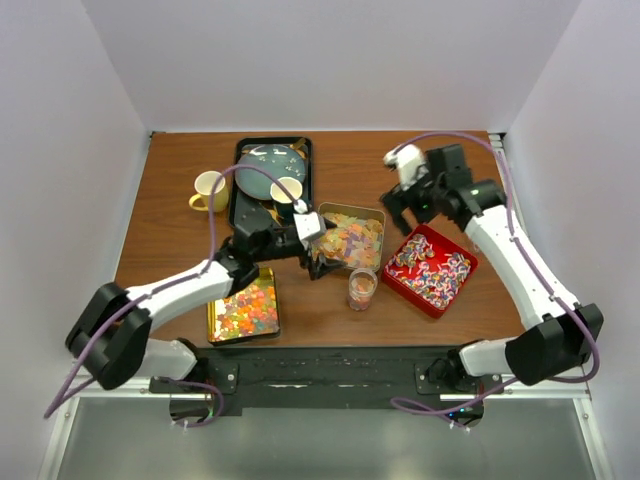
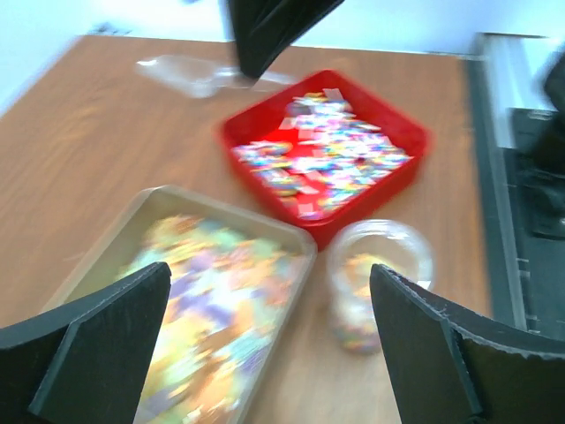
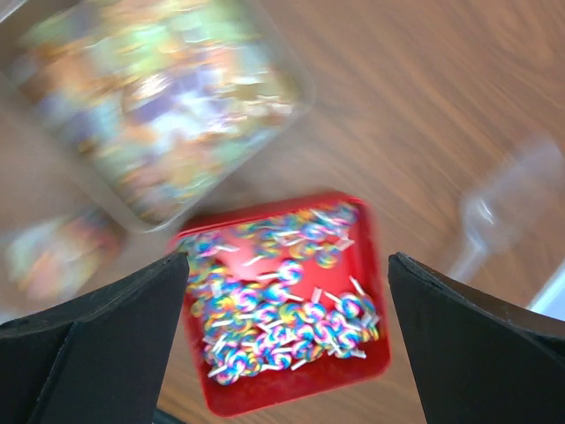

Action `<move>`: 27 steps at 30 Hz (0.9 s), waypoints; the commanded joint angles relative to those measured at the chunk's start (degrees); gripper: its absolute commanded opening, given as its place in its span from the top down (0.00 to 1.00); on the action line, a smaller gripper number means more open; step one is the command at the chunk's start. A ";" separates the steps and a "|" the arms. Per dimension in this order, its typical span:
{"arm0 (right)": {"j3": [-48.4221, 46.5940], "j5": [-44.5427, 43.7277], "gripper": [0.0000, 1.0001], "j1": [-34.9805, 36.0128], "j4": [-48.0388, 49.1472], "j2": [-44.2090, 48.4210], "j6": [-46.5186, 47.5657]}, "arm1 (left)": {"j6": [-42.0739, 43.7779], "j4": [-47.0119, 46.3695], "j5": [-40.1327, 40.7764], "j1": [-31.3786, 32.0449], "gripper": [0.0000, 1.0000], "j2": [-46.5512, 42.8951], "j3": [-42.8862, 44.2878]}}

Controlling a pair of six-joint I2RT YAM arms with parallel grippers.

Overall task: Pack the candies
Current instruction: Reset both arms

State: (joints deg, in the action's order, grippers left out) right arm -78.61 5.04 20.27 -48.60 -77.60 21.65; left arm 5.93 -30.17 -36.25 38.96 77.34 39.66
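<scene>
Between the two dark fingers (image 2: 97, 344) of your left gripper (image 2: 269, 276), which stood spread wide and held nothing, the wrist view showed a corner of the beige tray (image 2: 296, 240) filled with pastel sugary cubes (image 2: 212, 300). Just beside it was a small clear jar (image 2: 380, 274) with some coloured sweets inside, though all of this was blurred. Beyond them lay the red tray (image 2: 371, 208), and farther off a clear plastic scoop (image 2: 190, 75) lay flat on the wooden table (image 2: 79, 150). Your right gripper (image 3: 287, 261) was also wide open and empty, and its fingers framed the red tray from above. That tray was heaped with rainbow-swirl lollipops on white sticks, and the beige tray was a blur past its far rim. From overhead, your left gripper hung high over the left edge of the beige tray in the middle of the table. Your right gripper hung over the far corner of the red tray to its right. The jar stood upright just in front of the beige tray, close to the red one. A gold tray (image 1: 212, 318) of bright orange, yellow and green cubes (image 1: 245, 308) lay near the front edge, partly under your left arm. At the back, a black tray (image 1: 238, 205) carried a dark plate (image 1: 268, 165) and a pale cup (image 1: 286, 190). A yellow mug (image 1: 208, 190) stood just to its left.
</scene>
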 commanded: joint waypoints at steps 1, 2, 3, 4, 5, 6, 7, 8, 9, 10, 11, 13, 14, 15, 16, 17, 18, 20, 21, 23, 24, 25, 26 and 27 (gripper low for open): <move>-0.23 -6.62 0.01 -9.79 5.19 1.66 -13.20 | 1.55 14.87 5.83 -5.81 0.00 -5.97 7.35; 0.12 -7.14 0.01 -10.60 4.92 2.10 -13.65 | -0.46 17.32 7.23 -8.70 0.00 -6.67 7.88; 0.47 -9.58 0.01 -11.13 4.40 2.37 -13.91 | -1.27 18.04 7.94 -10.03 0.00 -8.07 8.15; 0.73 -9.96 0.01 -11.22 2.74 3.33 -14.52 | -1.80 18.65 8.56 -11.44 0.00 -8.78 7.98; 0.65 -8.48 0.01 -11.57 1.59 3.77 -14.10 | -1.98 20.23 9.52 -14.23 0.00 -9.48 7.72; 0.74 -7.33 0.01 -11.66 0.79 4.65 -13.39 | -1.72 21.02 9.88 -15.57 0.00 -10.71 7.71; 1.26 -8.54 0.01 -11.75 1.13 5.61 -14.95 | -1.45 21.90 10.32 -16.89 0.00 -11.33 7.71; 1.53 -10.64 0.01 -11.66 1.40 7.36 -16.88 | -1.19 23.74 11.71 -19.60 0.00 -11.86 7.97; 1.44 -13.45 0.01 -11.66 1.31 7.55 -18.64 | -1.10 24.28 12.16 -21.10 0.00 -12.91 8.59; -0.13 -21.05 0.01 -11.66 -0.77 7.47 -20.84 | -0.93 25.07 12.60 -22.42 0.00 -13.44 8.94; -1.10 -24.17 0.01 -11.75 -2.36 6.60 -21.21 | -0.84 25.95 14.43 -24.61 0.00 -13.97 9.12; -3.29 -30.59 0.01 -11.66 -6.66 5.54 -21.30 | -1.01 25.87 15.07 -26.56 0.00 -15.55 8.68; -3.48 -33.92 0.01 -11.66 -7.64 5.01 -21.12 | -1.19 25.17 14.81 -28.13 0.00 -15.90 8.25; -3.31 -34.48 0.01 -11.66 -8.61 4.40 -20.51 | -1.45 24.55 14.72 -28.85 0.00 -16.60 7.11; -2.17 -34.92 0.01 -11.66 -9.31 4.39 -20.59 | -1.89 23.85 14.54 -29.55 0.00 -16.96 6.58; -1.55 -34.31 0.01 -11.75 -9.58 4.56 -21.12 | -3.02 22.45 13.58 -31.03 0.00 -17.22 6.05; -1.03 -33.44 0.01 -11.66 -9.85 4.91 -21.21 | -3.64 21.83 12.79 -31.92 0.00 -17.31 5.43; -0.32 -30.72 0.01 -11.75 -10.20 5.62 -21.21 | -4.26 21.39 10.60 -34.20 0.00 -17.40 5.43; -0.06 -30.18 0.01 -11.75 -9.94 6.32 -20.69 | -4.35 21.30 10.24 -34.65 0.00 -17.57 5.43; 0.47 -30.00 0.01 -11.66 -8.89 7.02 -19.72 | -3.13 21.82 9.97 -35.88 0.00 -18.01 5.69; 0.91 -30.43 0.01 -11.66 -8.19 7.55 -18.50 | -2.69 22.26 9.97 -36.14 0.00 -18.36 6.04; 1.09 -29.92 0.01 -11.75 -7.22 8.77 -17.62 | -2.16 22.79 9.88 -36.50 0.00 -18.63 6.22; 1.26 -29.04 0.01 -11.75 -6.25 9.48 -17.26 | -0.76 24.01 9.71 -36.59 0.00 -19.15 6.65; 1.09 -25.81 0.01 -11.57 -5.72 10.44 -16.99 | 0.30 24.80 9.62 -36.59 0.00 -19.51 6.92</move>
State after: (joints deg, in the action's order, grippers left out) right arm -77.60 -24.05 8.58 -57.17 -71.81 3.09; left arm 3.73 -6.09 -24.60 3.18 60.40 45.74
